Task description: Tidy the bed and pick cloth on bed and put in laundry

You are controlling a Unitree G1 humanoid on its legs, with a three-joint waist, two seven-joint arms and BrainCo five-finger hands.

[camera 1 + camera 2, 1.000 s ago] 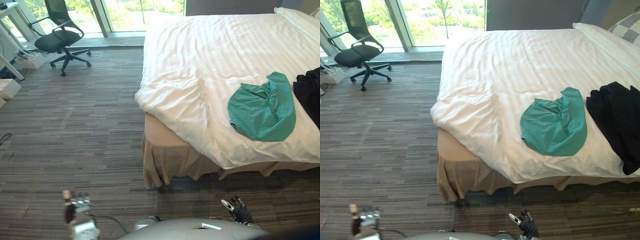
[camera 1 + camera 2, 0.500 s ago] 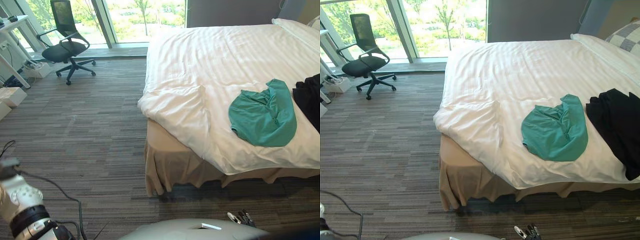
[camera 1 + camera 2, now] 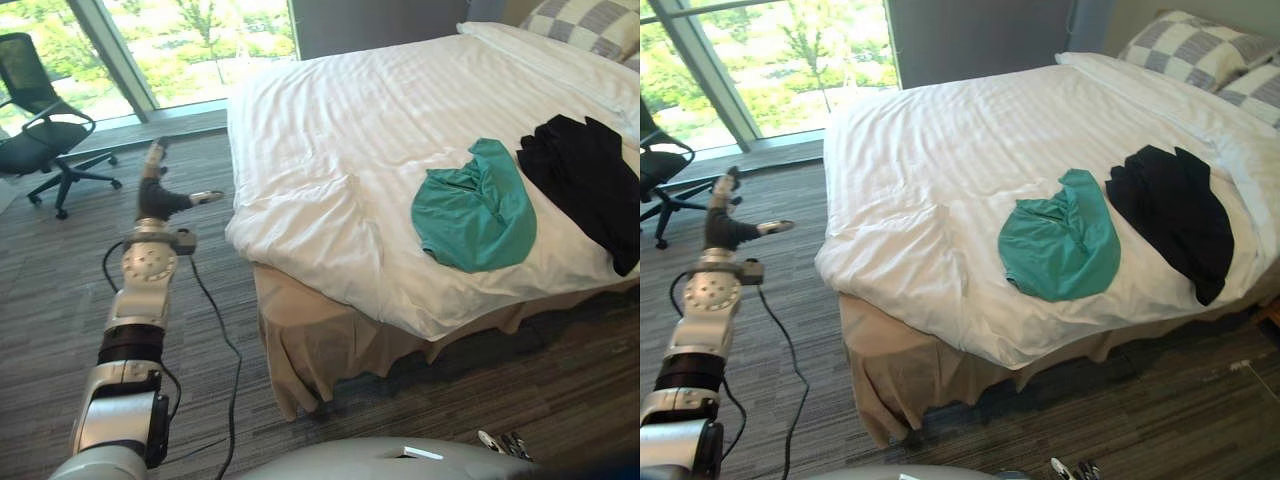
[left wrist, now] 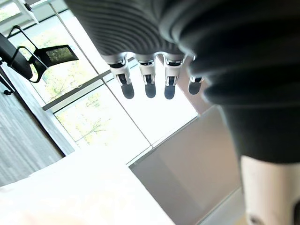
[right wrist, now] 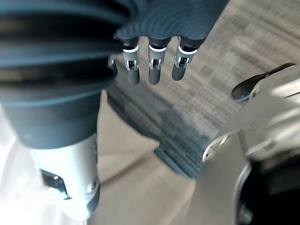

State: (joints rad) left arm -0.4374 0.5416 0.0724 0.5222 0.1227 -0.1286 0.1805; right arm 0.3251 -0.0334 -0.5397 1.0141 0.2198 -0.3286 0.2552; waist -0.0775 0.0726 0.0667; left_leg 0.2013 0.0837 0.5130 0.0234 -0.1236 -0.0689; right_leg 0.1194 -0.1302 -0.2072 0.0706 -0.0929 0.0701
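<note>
Cloth status: green cloth [image 3: 473, 208] lies crumpled on the white duvet [image 3: 330, 120], close to the bed's near edge, with neither hand on it. Black cloth [image 3: 585, 180] is just beside it on the robot's right, toward the head end; can't tell whether the two touch. It reaches the duvet's near edge. Duvet is mostly flat, with a rumpled fold at the near left corner [image 3: 300, 205]. Checkered pillows [image 3: 1185, 50] sit at the far right end of the bed [image 3: 940, 120]. Beige bed skirt [image 3: 330, 340] hangs below the duvet down to the carpet [image 3: 60, 270]. Left hand [image 3: 155, 200] is raised out over the carpet at the end of an outstretched arm, off the bed's left corner and well apart from both cloths. Its fingers [image 4: 147, 82] are straight in a row, thumb spread to the side, nothing held. Right hand [image 3: 505, 443] is low by the bottom edge of the left eye view, over the carpet in front of the bed. Its wrist view shows its fingers [image 5: 152, 70] straight and relaxed, empty, with carpet and bed skirt beyond them. Black office chair [image 3: 40, 140] stands on the carpet at far left, by the window [image 3: 190, 40].
</note>
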